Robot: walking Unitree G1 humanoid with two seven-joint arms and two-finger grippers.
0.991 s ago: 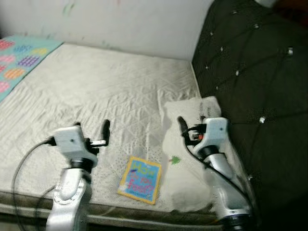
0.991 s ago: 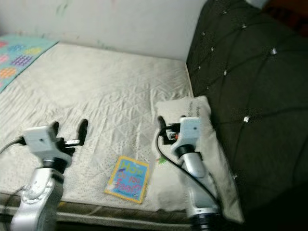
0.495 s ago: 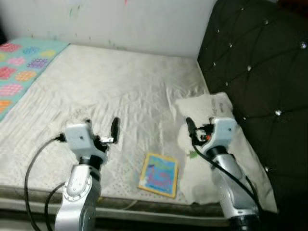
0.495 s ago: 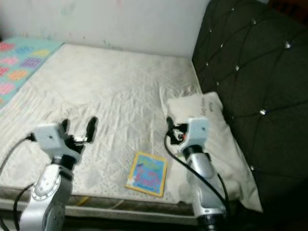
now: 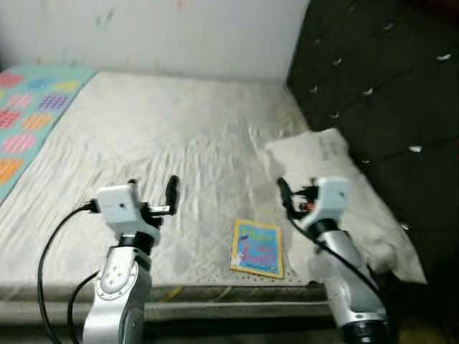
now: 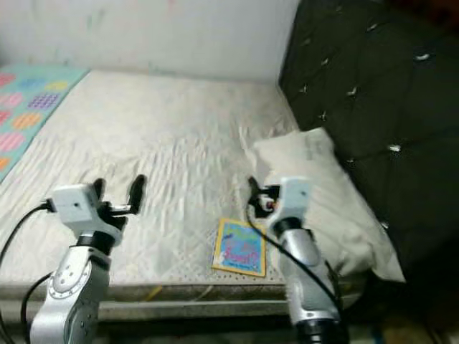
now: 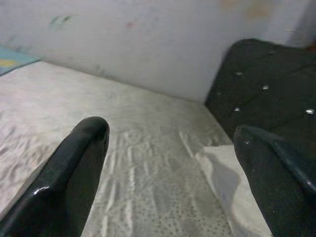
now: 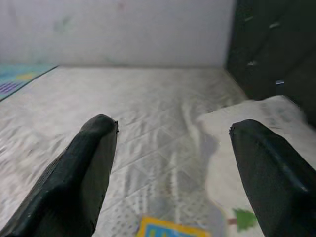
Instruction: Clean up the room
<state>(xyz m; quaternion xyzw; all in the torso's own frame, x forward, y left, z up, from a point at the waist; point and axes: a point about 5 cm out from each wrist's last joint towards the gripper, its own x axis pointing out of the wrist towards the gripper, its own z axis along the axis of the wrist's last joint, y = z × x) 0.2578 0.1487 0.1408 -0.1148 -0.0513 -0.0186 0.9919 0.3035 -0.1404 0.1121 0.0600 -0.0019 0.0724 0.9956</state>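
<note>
A small picture book (image 5: pixel 257 249) with a yellow border and blue cover lies flat on the white quilted mattress (image 5: pixel 179 143), near its front edge. It lies between my two arms, closer to the right one. A white pillow (image 5: pixel 337 179) rests against the headboard at the right. My left gripper (image 6: pixel 117 190) is held up over the front left of the mattress, open and empty. My right gripper (image 8: pixel 173 168) hovers by the pillow's near corner, open and empty, with the book's edge (image 8: pixel 168 229) just below it.
A dark tufted headboard (image 5: pixel 380 79) stands along the right side. A colourful patterned blanket (image 5: pixel 29 107) covers the far left of the bed. A pale wall (image 5: pixel 158 32) runs behind. The mattress front edge (image 5: pixel 215 294) is just before me.
The whole picture has shifted, so the camera has moved; the book and pillow now sit further right and further away. Both arms keep the same raised pose with fingers apart.
</note>
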